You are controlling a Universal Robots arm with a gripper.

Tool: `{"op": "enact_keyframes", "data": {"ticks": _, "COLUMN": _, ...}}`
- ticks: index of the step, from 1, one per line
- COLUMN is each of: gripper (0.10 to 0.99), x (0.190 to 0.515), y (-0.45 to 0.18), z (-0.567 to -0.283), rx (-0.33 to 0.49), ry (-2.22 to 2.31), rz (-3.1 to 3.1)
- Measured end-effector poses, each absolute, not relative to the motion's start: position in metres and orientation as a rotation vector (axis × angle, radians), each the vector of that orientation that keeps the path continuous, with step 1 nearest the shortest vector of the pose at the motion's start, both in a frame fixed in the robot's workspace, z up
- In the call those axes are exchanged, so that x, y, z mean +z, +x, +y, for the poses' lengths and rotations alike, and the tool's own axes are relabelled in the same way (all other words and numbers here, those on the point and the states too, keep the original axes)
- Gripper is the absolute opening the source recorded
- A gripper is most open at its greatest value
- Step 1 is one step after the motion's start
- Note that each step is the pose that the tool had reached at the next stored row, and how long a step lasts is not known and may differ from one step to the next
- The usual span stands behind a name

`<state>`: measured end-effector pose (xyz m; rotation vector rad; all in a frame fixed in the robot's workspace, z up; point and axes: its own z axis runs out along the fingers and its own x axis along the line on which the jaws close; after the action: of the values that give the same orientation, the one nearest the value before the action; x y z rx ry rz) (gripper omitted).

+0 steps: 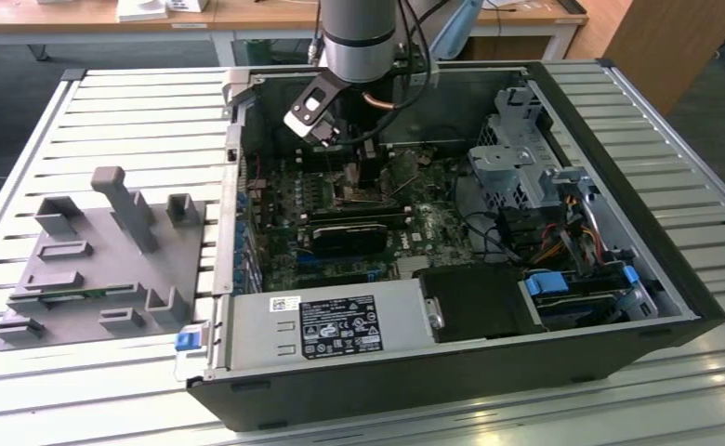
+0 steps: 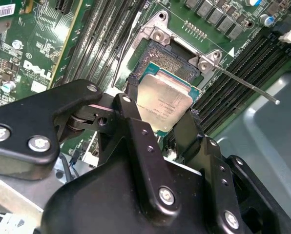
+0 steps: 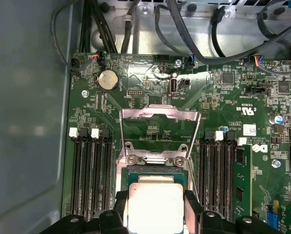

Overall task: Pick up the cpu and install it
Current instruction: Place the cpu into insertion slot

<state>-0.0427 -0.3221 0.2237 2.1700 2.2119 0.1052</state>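
There is one white slatted metal tabletop (image 1: 127, 111), one open black computer case (image 1: 660, 279) and one grey plastic fixture tray (image 1: 77, 279) with upright posts. Counted inside the case:

- one green motherboard (image 3: 223, 97)
- one silver power supply box (image 1: 325, 325)
- one round silver coin battery (image 3: 107, 80)
- two banks of black memory slots (image 3: 89, 175)
- one flat square cpu (image 2: 165, 100) with a silver metal top

There is also one grey robot arm (image 1: 356, 37) and one black pincer (image 2: 161, 105) with two fingers (image 2: 135, 126).

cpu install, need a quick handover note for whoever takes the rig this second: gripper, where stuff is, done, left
Gripper: shut on the cpu, fingers against two opposite edges.
Cpu: at the open socket on the motherboard, inside the case. Cannot tell whether it is fully seated.
Done: cpu picked up and brought to the socket.
Left: cpu not released; load plate stands open; lever is unlatched.
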Motion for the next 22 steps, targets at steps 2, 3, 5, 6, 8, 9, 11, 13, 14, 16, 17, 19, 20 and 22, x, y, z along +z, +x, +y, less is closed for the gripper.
{"op": "enact_keyframes", "data": {"ticks": 2, "gripper": 0.541, "x": 0.222, "y": -0.043, "z": -0.322, "rx": 0.105, "ry": 2.170, "rz": 2.212}}
{"op": "enact_keyframes", "data": {"ticks": 3, "gripper": 0.541, "x": 0.221, "y": -0.043, "z": -0.322, "rx": 0.105, "ry": 2.170, "rz": 2.212}}
{"op": "enact_keyframes", "data": {"ticks": 5, "gripper": 0.541, "x": 0.218, "y": -0.043, "z": -0.322, "rx": 0.105, "ry": 2.170, "rz": 2.212}}
{"op": "enact_keyframes", "data": {"ticks": 6, "gripper": 0.541, "x": 0.217, "y": -0.043, "z": -0.322, "rx": 0.105, "ry": 2.170, "rz": 2.212}}
{"op": "enact_keyframes", "data": {"ticks": 8, "gripper": 0.541, "x": 0.215, "y": -0.043, "z": -0.322, "rx": 0.105, "ry": 2.170, "rz": 2.212}}
{"op": "enact_keyframes", "data": {"ticks": 9, "gripper": 0.541, "x": 0.214, "y": -0.043, "z": -0.322, "rx": 0.105, "ry": 2.170, "rz": 2.212}}
{"op": "enact_keyframes", "data": {"ticks": 11, "gripper": 0.541, "x": 0.213, "y": -0.044, "z": -0.322, "rx": 0.105, "ry": 2.171, "rz": 2.211}}
{"op": "enact_keyframes", "data": {"ticks": 13, "gripper": 0.541, "x": 0.212, "y": -0.044, "z": -0.322, "rx": 0.105, "ry": 2.174, "rz": 2.208}}
{"op": "enact_keyframes", "data": {"ticks": 14, "gripper": 0.541, "x": 0.212, "y": -0.045, "z": -0.322, "rx": 0.105, "ry": 2.176, "rz": 2.206}}
{"op": "enact_keyframes", "data": {"ticks": 16, "gripper": 0.541, "x": 0.211, "y": -0.045, "z": -0.322, "rx": 0.105, "ry": 2.177, "rz": 2.205}}
{"op": "enact_keyframes", "data": {"ticks": 17, "gripper": 0.541, "x": 0.210, "y": -0.045, "z": -0.322, "rx": 0.105, "ry": 2.177, "rz": 2.205}}
{"op": "enact_keyframes", "data": {"ticks": 19, "gripper": 0.541, "x": 0.209, "y": -0.045, "z": -0.322, "rx": 0.105, "ry": 2.178, "rz": 2.203}}
{"op": "enact_keyframes", "data": {"ticks": 20, "gripper": 0.541, "x": 0.208, "y": -0.045, "z": -0.322, "rx": 0.105, "ry": 2.179, "rz": 2.202}}
{"op": "enact_keyframes", "data": {"ticks": 22, "gripper": 0.541, "x": 0.207, "y": -0.045, "z": -0.322, "rx": 0.105, "ry": 2.181, "rz": 2.201}}
